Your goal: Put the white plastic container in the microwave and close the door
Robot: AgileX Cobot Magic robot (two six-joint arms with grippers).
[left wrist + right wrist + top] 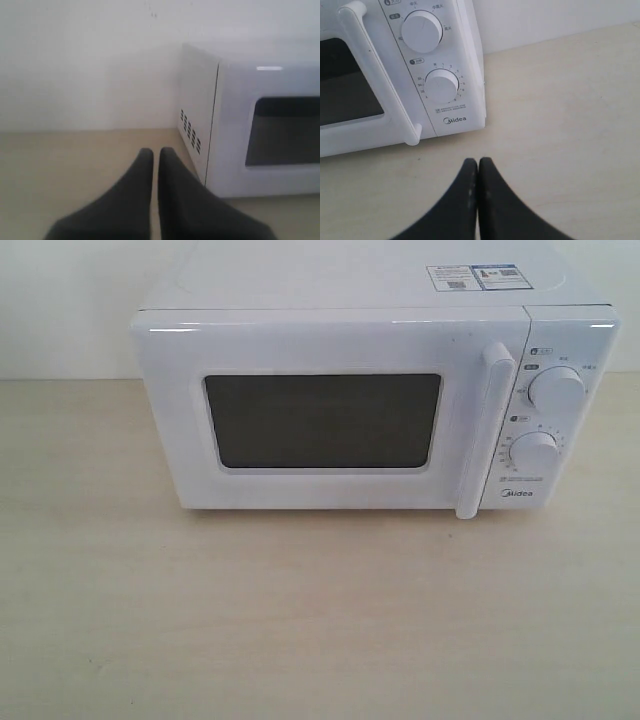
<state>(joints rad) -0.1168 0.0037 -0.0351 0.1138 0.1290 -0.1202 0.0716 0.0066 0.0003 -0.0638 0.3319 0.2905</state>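
Note:
The white Midea microwave (350, 400) stands at the back of the table with its door (320, 420) shut and the vertical white bar handle (482, 430) beside two round dials (555, 390). The white plastic container shows in no view. My left gripper (155, 152) is shut and empty, hovering over the table off the microwave's (250, 125) vented side. In the right wrist view my right gripper (477, 162) is shut and empty, a short way in front of the dial panel (440, 85) and the handle's lower end (412, 135). Neither gripper appears in the exterior view.
A light wooden tabletop (300, 620) stretches in front of and beside the microwave. A white wall (75, 65) rises behind it. Stickers (475, 277) lie on the microwave's top.

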